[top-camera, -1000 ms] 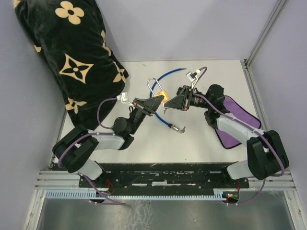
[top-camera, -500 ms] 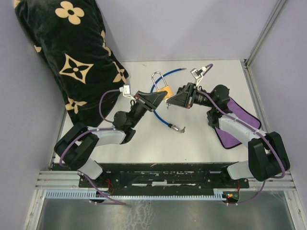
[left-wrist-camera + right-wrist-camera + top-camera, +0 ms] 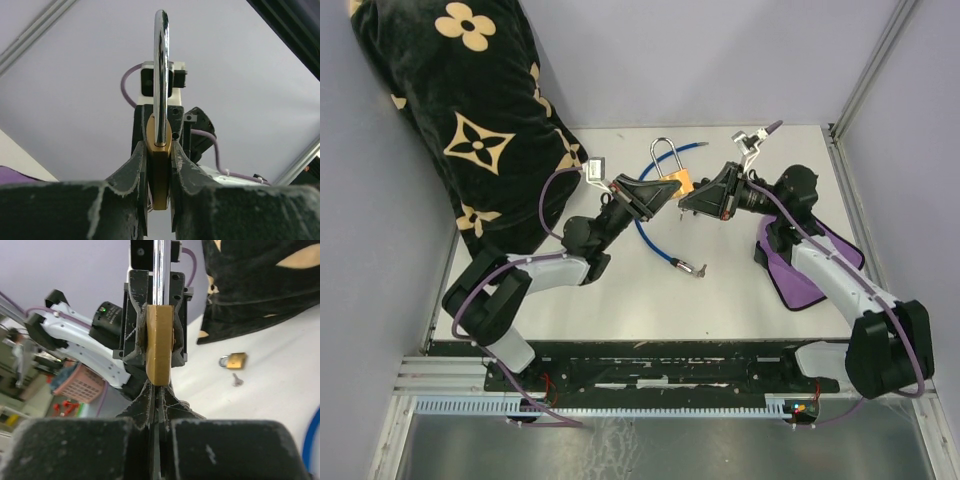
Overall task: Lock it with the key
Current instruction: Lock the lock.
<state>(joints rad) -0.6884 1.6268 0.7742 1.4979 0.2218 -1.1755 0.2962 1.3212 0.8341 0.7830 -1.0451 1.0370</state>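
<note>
Left gripper [image 3: 661,192] clamps the brass padlock [image 3: 676,183] by its body; right gripper [image 3: 688,206], fingers pinched shut, meets its base.

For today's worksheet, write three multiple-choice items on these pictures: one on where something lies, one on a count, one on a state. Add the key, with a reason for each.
1. Where does the purple cloth lie?
A. on the right side of the table
B. hanging on the back wall
C. at the table's left edge

2. How many padlocks show in the right wrist view?
A. one
B. two
C. three

3. What are the left fingers doing?
A. standing open and empty
B. shut on the body of the brass padlock
C. pressing flat on the table

Key:
1 A, the cloth lies flat at the right.
2 B, the held one plus a small padlock lying on the table.
3 B, one finger presses each side of the body.
</note>
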